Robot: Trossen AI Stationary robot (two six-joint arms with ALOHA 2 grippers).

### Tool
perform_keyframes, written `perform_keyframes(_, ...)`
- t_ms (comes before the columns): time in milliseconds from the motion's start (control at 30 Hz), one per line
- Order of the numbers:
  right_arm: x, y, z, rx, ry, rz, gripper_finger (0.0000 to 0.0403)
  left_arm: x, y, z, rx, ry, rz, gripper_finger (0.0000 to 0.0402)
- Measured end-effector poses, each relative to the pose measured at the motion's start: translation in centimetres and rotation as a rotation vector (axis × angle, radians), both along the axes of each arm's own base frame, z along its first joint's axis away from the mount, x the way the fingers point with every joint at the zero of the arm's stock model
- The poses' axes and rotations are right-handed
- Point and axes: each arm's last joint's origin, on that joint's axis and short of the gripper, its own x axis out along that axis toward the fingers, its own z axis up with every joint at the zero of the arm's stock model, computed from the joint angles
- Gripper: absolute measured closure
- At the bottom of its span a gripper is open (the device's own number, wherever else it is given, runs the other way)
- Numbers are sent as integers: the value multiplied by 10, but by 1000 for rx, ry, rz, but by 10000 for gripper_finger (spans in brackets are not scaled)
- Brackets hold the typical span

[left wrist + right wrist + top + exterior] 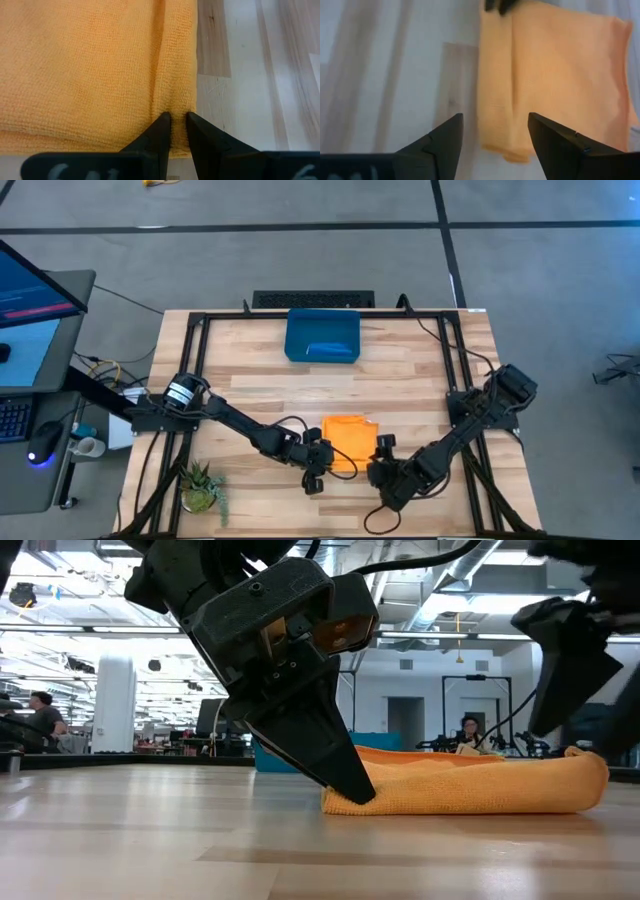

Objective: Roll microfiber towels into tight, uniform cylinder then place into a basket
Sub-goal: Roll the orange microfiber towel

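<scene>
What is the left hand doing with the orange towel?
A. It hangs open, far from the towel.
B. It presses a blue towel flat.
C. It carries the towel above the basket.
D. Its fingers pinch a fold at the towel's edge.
D: in the left wrist view the left hand has its fingers nearly shut on a fold at the edge of the orange towel.

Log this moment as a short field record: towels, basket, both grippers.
yellow-orange towel: folded flat on the table, not yet rolled
blue towel: lying in the basket
basket: far side of the table, centred
left gripper: pinching a fold at the yellow-orange towel's edge, fingers nearly shut
right gripper: open, hovering at the towel's opposite edge, holding nothing
table: light wood
</scene>
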Motion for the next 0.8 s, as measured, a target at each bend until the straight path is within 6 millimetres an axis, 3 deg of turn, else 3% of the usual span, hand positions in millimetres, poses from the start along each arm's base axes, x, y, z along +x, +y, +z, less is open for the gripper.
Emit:
perform_keyframes(300,6,12,-12,-10,-35,91,154,0,0,0,-1,0,-1,340)
perform_keyframes(633,10,5,-32,-57,32,39,154,0,0,0,-2,1,-2,340)
perform_keyframes(800,12,0,-32,-44,42,-20,154,0,0,0,14,-3,-24,340)
